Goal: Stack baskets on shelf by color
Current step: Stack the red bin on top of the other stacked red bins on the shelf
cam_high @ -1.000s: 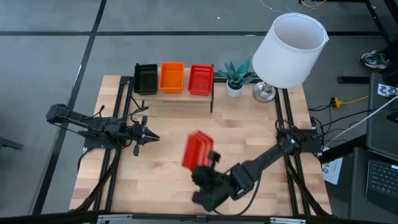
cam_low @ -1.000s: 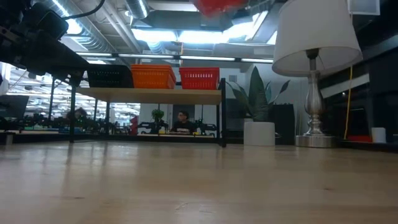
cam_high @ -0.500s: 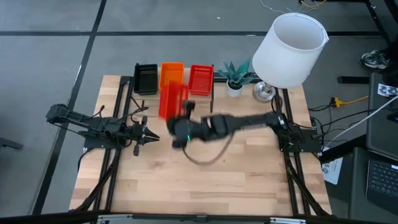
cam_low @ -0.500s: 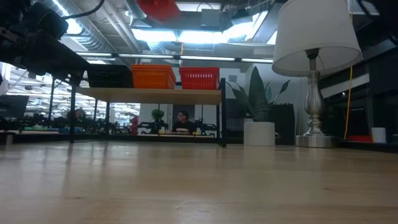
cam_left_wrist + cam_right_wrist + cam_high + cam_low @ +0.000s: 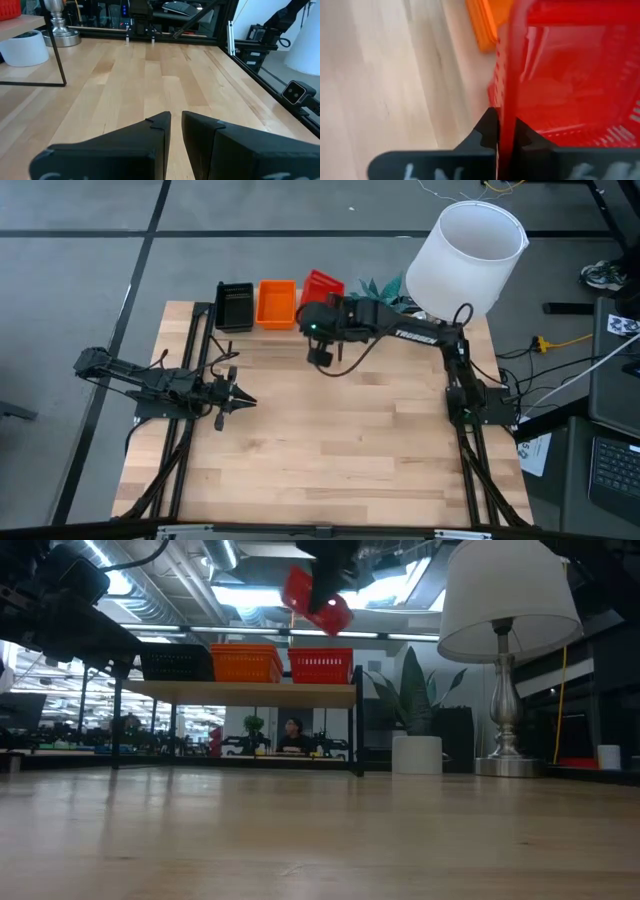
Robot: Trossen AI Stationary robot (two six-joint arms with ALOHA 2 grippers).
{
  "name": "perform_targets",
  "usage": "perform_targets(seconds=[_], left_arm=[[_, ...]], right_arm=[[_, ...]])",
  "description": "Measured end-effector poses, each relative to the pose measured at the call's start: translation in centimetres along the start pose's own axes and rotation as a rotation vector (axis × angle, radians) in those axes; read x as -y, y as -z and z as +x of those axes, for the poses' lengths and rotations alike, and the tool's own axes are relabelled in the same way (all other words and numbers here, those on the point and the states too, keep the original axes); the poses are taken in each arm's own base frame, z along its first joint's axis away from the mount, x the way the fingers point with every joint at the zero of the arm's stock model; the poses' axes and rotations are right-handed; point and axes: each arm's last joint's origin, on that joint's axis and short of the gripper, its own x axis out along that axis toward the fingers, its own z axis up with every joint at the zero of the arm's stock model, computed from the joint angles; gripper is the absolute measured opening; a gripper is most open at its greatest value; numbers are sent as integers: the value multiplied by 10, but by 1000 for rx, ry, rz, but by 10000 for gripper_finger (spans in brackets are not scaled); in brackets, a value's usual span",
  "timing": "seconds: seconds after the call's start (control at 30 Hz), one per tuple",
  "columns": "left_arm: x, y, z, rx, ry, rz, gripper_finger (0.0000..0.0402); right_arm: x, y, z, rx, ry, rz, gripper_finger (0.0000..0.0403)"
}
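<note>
On the shelf point(image 5: 250, 692) at the far edge stand a black basket point(image 5: 235, 305), an orange basket point(image 5: 277, 302) and a red basket point(image 5: 320, 666) in a row. My right gripper point(image 5: 498, 127) reaches over the shelf's right end, shut on another red basket point(image 5: 322, 283). In the low view this held red basket point(image 5: 315, 600) hangs tilted above the red one on the shelf. My left gripper point(image 5: 240, 398) waits shut over the table's left side, touching nothing. The other baskets show separately. My right gripper pinches one side wall point(image 5: 506, 100) of the red basket at its rim, with one finger inside the basket and one outside. The basket is lifted clear and tilted, hanging over the shelf's right end.
A lamp with a big white shade point(image 5: 465, 255) and a small potted plant point(image 5: 378, 300) stand right of the shelf, close to my right arm. The wide wooden tabletop point(image 5: 330, 450) lies bare in front of the shelf. A person shows far behind point(image 5: 293, 730).
My right gripper has carried the red basket from above the table's near middle toward the far edge, swinging left past the orange basket and then right, to above the shelf's right end. The basket stayed lifted and turned with the gripper.
</note>
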Motion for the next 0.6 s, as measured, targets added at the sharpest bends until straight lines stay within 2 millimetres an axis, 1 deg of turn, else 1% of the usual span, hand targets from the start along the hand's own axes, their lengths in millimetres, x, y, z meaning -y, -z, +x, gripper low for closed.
perform_targets(seconds=[0.17, 0.23, 0.37, 0.53, 0.6], left_arm=[[0, 0, 0, 0, 0, 0, 39], [0, 0, 0, 0, 0, -1, 39], [0, 0, 0, 0, 0, -1, 39], [0, 0, 0, 0, 0, -1, 39], [0, 0, 0, -1, 0, -1, 39]], right_arm=[[23, 9, 8, -75, -44, -8, 0], [31, 11, 15, -87, -65, 6, 0], [46, 14, 21, -107, -64, 29, 0], [56, 16, 25, -106, -144, 60, 0], [57, 17, 26, -105, -150, 59, 0]])
